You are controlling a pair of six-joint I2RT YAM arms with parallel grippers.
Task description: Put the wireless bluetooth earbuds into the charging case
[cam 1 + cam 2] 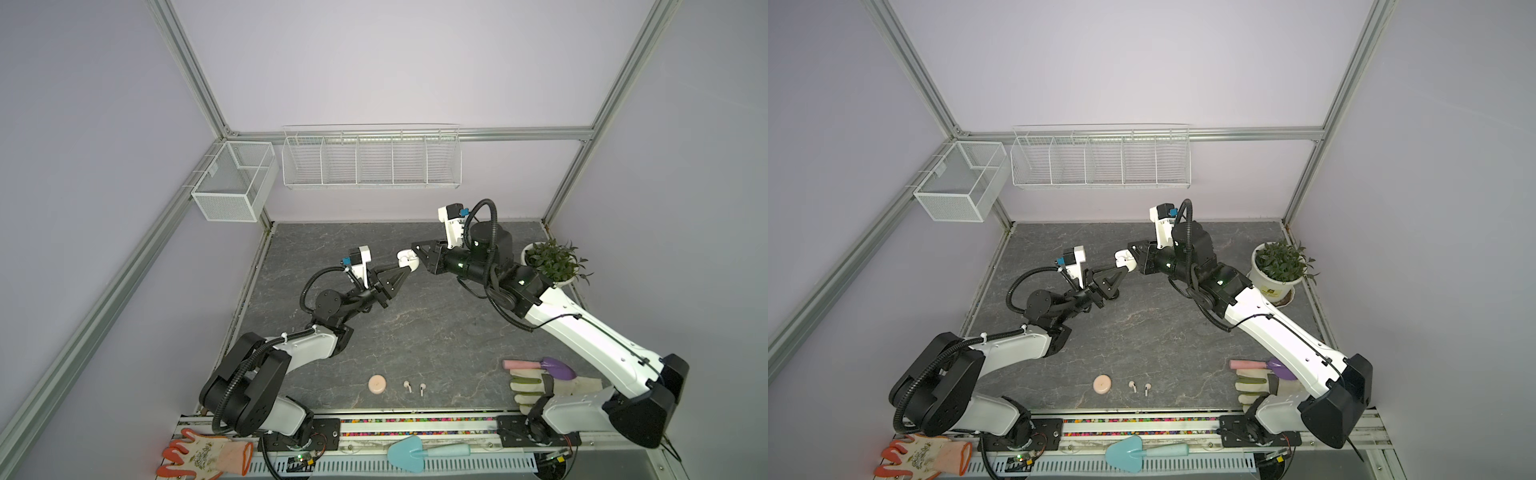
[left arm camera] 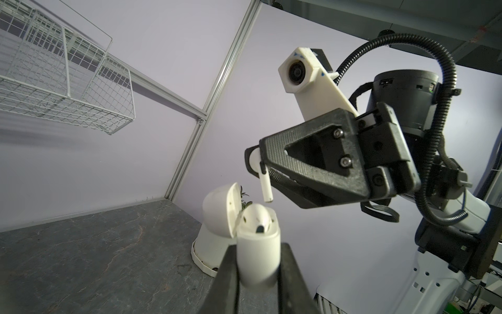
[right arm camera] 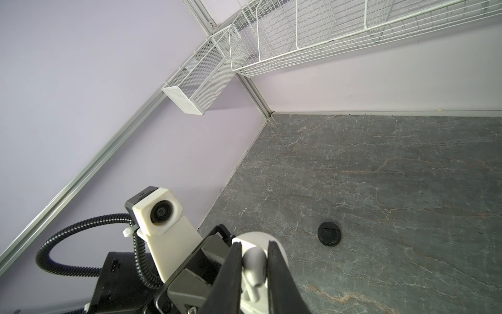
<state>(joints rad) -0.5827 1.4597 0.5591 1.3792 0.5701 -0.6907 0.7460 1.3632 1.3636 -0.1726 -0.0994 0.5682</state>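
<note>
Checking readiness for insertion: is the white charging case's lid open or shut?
Open. In the left wrist view the charging case, held by the left gripper, has its lid swung back, exposing the interior.

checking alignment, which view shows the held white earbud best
Left wrist: the earbud hangs stem-down above the open case, in profile. Right wrist shows it close, from behind. Both top views barely show it.
</note>
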